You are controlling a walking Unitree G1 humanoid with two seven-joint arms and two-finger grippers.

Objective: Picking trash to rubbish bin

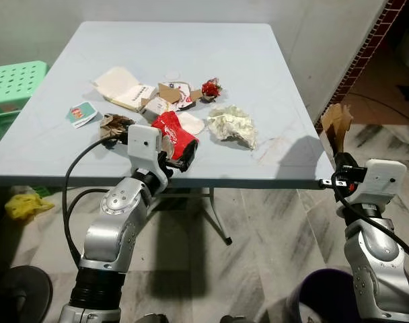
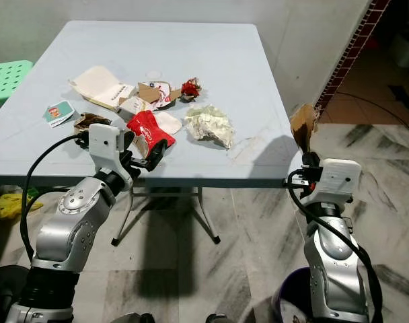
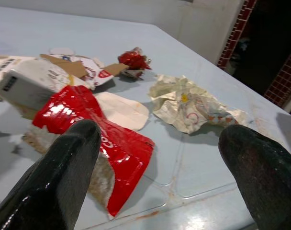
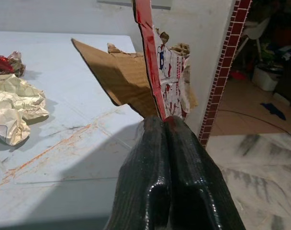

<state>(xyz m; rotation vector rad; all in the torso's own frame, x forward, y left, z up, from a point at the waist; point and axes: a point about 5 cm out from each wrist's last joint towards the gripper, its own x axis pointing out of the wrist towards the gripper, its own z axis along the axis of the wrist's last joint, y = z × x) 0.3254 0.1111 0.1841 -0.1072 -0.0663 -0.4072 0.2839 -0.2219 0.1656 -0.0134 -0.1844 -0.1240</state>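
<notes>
Trash lies scattered on a pale blue table (image 1: pixel 258 60): a crushed red wrapper (image 1: pixel 175 131), crumpled white paper (image 1: pixel 233 126), a small red foil ball (image 1: pixel 210 88), an open white box (image 1: pixel 122 87) and torn carton pieces (image 1: pixel 174 93). My left gripper (image 1: pixel 181 156) is open at the table's front edge, one finger (image 3: pixel 64 177) above the red wrapper (image 3: pixel 102 139), nothing gripped. My right gripper (image 4: pixel 164 132) hangs off the table's right front corner, shut on a torn brown cardboard piece (image 1: pixel 336 124) with a red edge (image 4: pixel 148 57), held upright.
A dark purple round container (image 2: pixel 292 296) stands on the floor below my right arm. A green stool (image 1: pixel 13 84) sits left of the table, a yellow bag (image 1: pixel 26 204) on the floor below the table's front left edge. A small card (image 1: pixel 82 114) and brown crumpled paper (image 1: pixel 114 126) lie at the left. A brick-edged wall (image 1: pixel 366 47) is to the right.
</notes>
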